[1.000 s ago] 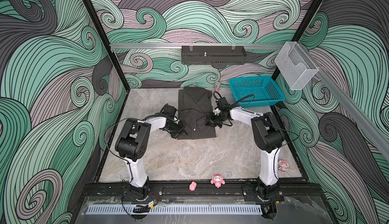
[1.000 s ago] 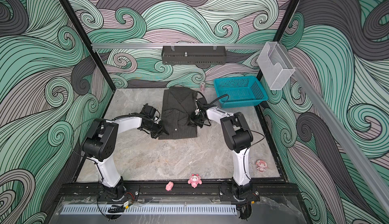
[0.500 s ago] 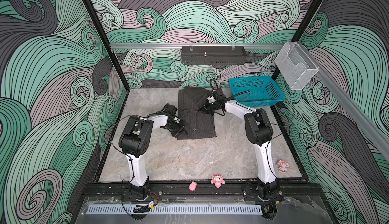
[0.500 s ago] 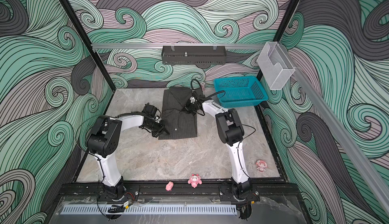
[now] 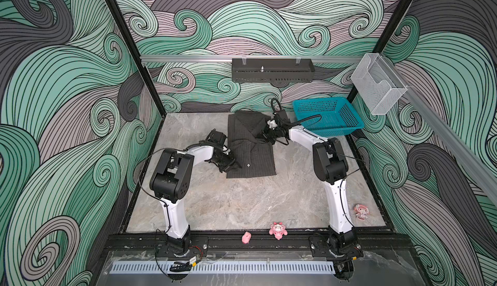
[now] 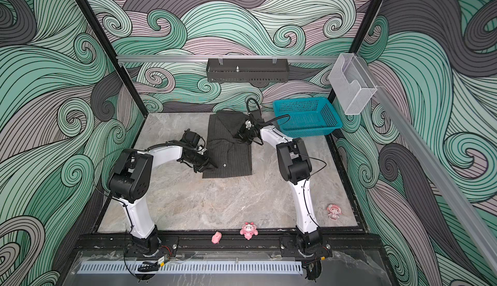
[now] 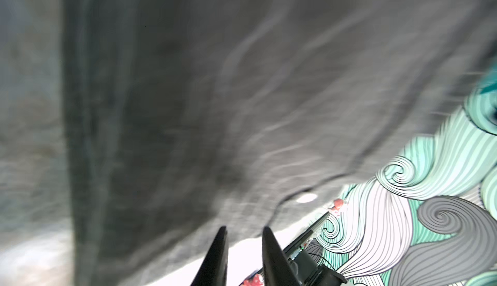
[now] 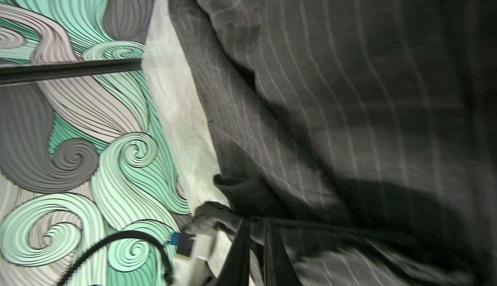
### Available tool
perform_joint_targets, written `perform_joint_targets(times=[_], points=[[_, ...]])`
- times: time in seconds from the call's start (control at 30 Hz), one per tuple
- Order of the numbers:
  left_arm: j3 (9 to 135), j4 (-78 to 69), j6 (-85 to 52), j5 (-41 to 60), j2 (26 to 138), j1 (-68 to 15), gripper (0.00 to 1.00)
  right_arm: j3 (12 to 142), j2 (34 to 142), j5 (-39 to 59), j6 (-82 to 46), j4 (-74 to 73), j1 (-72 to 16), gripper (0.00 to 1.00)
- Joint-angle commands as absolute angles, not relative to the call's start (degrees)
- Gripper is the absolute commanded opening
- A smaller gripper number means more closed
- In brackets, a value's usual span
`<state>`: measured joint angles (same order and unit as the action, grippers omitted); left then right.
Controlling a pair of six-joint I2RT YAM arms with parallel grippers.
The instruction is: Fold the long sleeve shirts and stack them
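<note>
The long sleeve shirt (image 5: 250,158) (image 6: 231,161) is dark with pale pinstripes and lies folded into a narrow rectangle at the back middle of the table. At its near left edge my left gripper (image 5: 235,165) (image 6: 213,167) rests low. In the left wrist view, that gripper (image 7: 244,229) has its jaws apart, with bare table between them and the shirt (image 7: 188,96) just beyond the tips. My right gripper (image 5: 262,134) (image 6: 239,136) sits over the shirt's far right part. In the right wrist view, it (image 8: 255,221) stands nearly closed, with a fold of the shirt (image 8: 349,96) between its fingers.
A teal basket (image 5: 326,115) stands at the back right, close behind the right arm. On the right rail hangs a white wire-mesh box (image 5: 377,88), and a black tray (image 5: 271,71) hangs on the back rail. Small pink toys (image 5: 277,229) (image 5: 360,211) lie near the front edge.
My right gripper has carried cloth from the shirt's right edge back and leftward onto the shirt. The left gripper's jaws have parted at the shirt's left edge.
</note>
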<state>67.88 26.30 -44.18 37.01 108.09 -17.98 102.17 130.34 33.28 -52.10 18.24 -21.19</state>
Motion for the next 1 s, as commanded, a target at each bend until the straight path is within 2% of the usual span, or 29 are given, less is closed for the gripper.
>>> perform_joint_targets(times=[0.0,0.4,0.6,0.83,0.97], points=[[72.6,27.3,-44.3,39.1,105.5,-20.1,0.24,100.1,125.2,31.2,-47.1,22.1,-19.4,0.15],[87.3,26.6,-47.2,35.7,119.3,-28.6,0.22,87.1,113.4,29.2,-44.3,22.0,-16.0,0.16],[93.7,31.0,-44.7,30.9,125.4,-27.6,0.2,85.6,110.9,29.3,-42.6,23.5,-15.4,0.16],[101.4,36.8,-39.3,23.9,125.9,-23.9,0.2,85.6,110.6,28.9,-41.2,24.7,-14.9,0.16],[104.9,35.6,-38.0,22.4,129.5,-22.7,0.19,85.4,110.8,29.1,-41.5,24.3,-14.8,0.16]])
